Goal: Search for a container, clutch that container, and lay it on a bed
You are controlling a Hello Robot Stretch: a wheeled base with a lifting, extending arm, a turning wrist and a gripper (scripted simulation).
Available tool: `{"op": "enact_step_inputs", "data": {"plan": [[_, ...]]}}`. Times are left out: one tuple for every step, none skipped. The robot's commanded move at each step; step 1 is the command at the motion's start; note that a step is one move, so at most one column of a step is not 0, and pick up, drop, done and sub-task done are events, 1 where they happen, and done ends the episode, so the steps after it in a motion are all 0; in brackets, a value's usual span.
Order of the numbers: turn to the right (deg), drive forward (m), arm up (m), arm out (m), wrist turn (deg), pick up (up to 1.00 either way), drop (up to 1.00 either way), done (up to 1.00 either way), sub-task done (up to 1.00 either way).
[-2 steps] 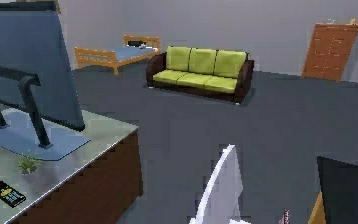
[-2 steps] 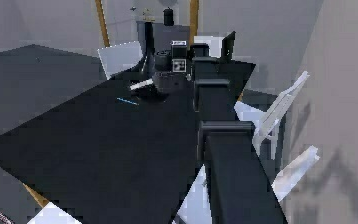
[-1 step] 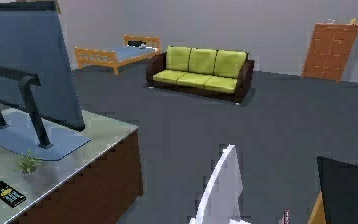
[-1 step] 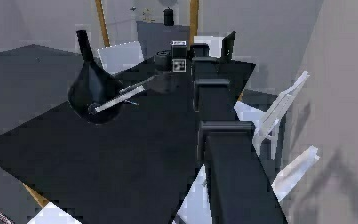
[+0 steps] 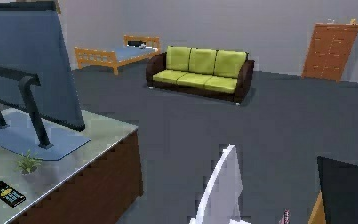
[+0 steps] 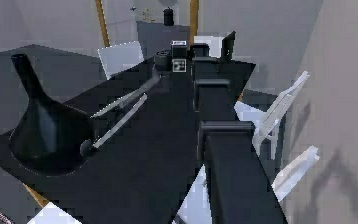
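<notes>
In the arm side view a black vessel (image 6: 37, 125) with a wide round base and a tall narrow neck stands on a dark table (image 6: 152, 160) at the left. My arm's dark bar runs up from the bottom edge to two white marker squares. Left of them the gripper (image 6: 90, 132) stretches two thin grey fingers (image 6: 122, 122) down-left across the tabletop toward the vessel's base. I cannot tell whether it holds anything. A bed (image 5: 115, 52) with a wooden frame stands by the far wall in the forward view's upper left.
A green sofa (image 5: 200, 70) and a wooden dresser (image 5: 332, 52) line the far wall across bare floor. A TV (image 5: 27, 60) fills the left on a stand (image 5: 87, 170) with a small plant (image 5: 28, 160). White chairs (image 6: 282, 105) ring the table; one chair (image 5: 222, 190) is close ahead.
</notes>
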Motion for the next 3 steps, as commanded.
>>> {"op": "enact_step_inputs", "data": {"plan": [[0.0, 0.0, 0.0, 0.0, -15.0, 0.0, 0.0, 0.0, 0.0], [0.0, 0.0, 0.0, -0.34, 0.0, 0.0, 0.0, 0.0, 0.0], [-24.0, 0.0, 0.0, 0.0, 0.0, 0.0, 0.0, 0.0, 0.0]]}}
